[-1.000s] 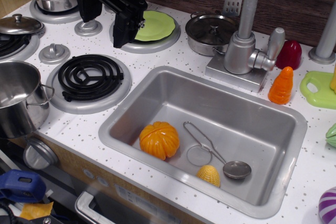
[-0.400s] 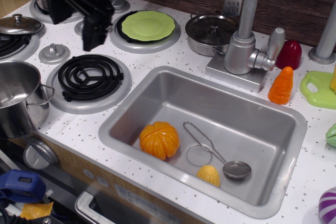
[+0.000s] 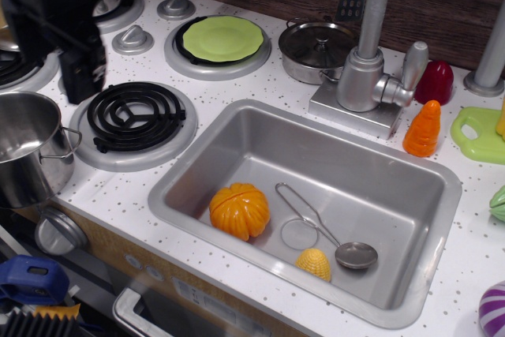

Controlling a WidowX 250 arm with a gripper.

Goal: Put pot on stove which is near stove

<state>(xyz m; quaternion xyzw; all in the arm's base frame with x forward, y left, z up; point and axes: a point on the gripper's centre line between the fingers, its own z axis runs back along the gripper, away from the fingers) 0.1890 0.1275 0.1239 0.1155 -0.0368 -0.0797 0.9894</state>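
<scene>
The tall shiny steel pot (image 3: 28, 147) stands at the left front edge of the counter, with a wire loop handle on its right side. The stove (image 3: 136, 116), a black spiral coil in a silver-grey ring, lies right beside it, to its right, with nothing on it. My black gripper (image 3: 55, 61) hovers at the back left, above the counter just behind the pot and left of the stove. It is blurred by motion. Its jaws look spread and hold nothing.
A lime-green plate (image 3: 222, 37) covers the back burner. A squat lidded pot (image 3: 317, 49) stands by the faucet (image 3: 367, 61). The sink (image 3: 347, 155) holds an orange pumpkin (image 3: 239, 211), a yellow corn piece (image 3: 314, 263) and a wire ladle (image 3: 355, 255). Knobs (image 3: 132, 37) sit between burners.
My gripper has swept left and toward the front, from over the green-plate burner to behind the pot. The plate is now fully in view. The pot has not moved.
</scene>
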